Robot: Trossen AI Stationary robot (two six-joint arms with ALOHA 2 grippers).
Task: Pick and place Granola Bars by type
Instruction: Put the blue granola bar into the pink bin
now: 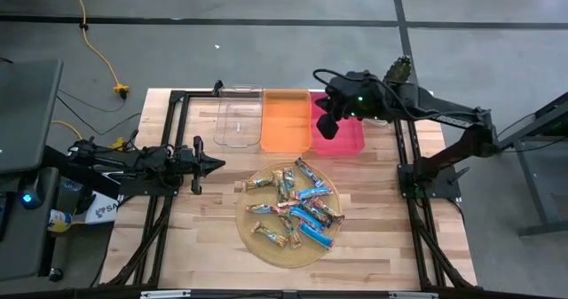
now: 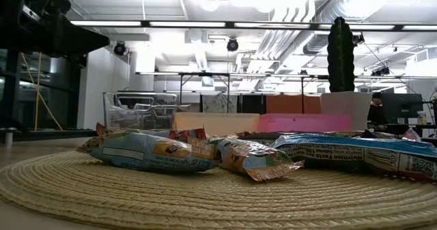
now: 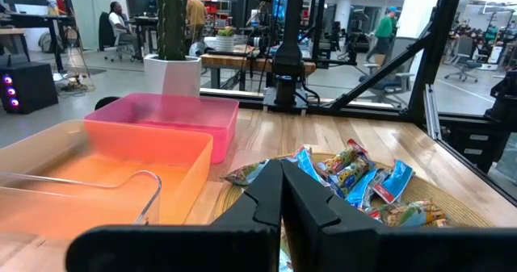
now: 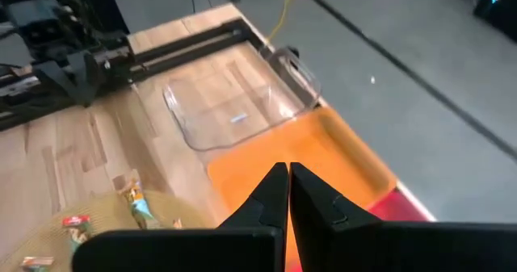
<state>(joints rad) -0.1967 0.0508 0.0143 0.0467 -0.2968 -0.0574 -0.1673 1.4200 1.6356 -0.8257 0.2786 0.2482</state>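
Several foil-wrapped Granola Bars [image 1: 297, 206], tan, blue and dark ones, lie heaped on a round woven mat [image 1: 253, 244] in the middle of the table. The low view shows them close up [image 2: 147, 151]. My left gripper [image 1: 219, 164] is shut and level, left of the mat, pointing at the bars [image 3: 355, 171] with its fingertips [image 3: 282, 165] together. My right gripper [image 1: 327, 126] is shut and raised, slanting down over the pink bin [image 1: 348, 132] at the back. Its wrist view looks past the shut gripper [image 4: 288, 169] onto the orange bin [image 4: 307, 163].
Three bins stand side by side along the far edge: clear [image 1: 238, 117], orange [image 1: 286, 120] and pink. Black frame rails run along the table's left [image 1: 169, 139] and right [image 1: 404, 148] sides. Bare wood lies around the mat.
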